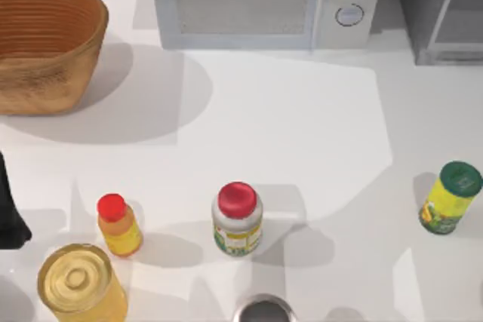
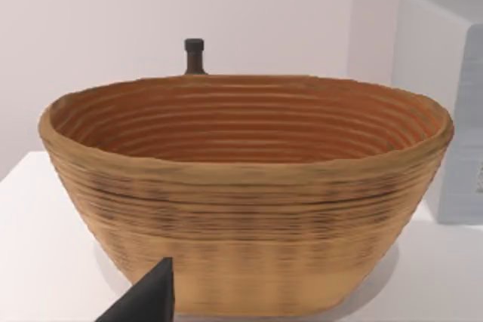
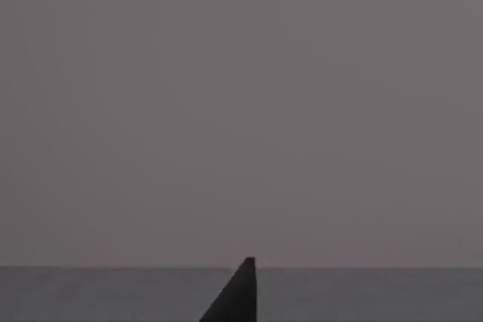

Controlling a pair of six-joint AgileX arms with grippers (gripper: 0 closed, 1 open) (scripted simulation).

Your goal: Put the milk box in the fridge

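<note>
The milk box is out of view. The fridge (image 1: 441, 13), a grey metallic cabinet with a pale framed door panel, stands at the table's far right corner. My left arm (image 1: 9, 213) is a dark shape at the table's left edge, in front of the wicker basket. A dark part of the left gripper (image 2: 147, 301) points at the basket's near wall (image 2: 241, 262). In the right wrist view a dark part of the right gripper (image 3: 238, 295) stands before a plain grey surface.
A wicker basket (image 1: 45, 43) sits far left, with a dark bottle (image 2: 195, 56) behind it. The white microwave (image 1: 256, 1) stands at the back centre. Near the front are a red-lidded jar (image 1: 238, 220), a small red-capped yellow bottle (image 1: 118, 225), a big yellow jar (image 1: 79, 284), a metal can (image 1: 263, 311) and a green-lidded can (image 1: 450, 197).
</note>
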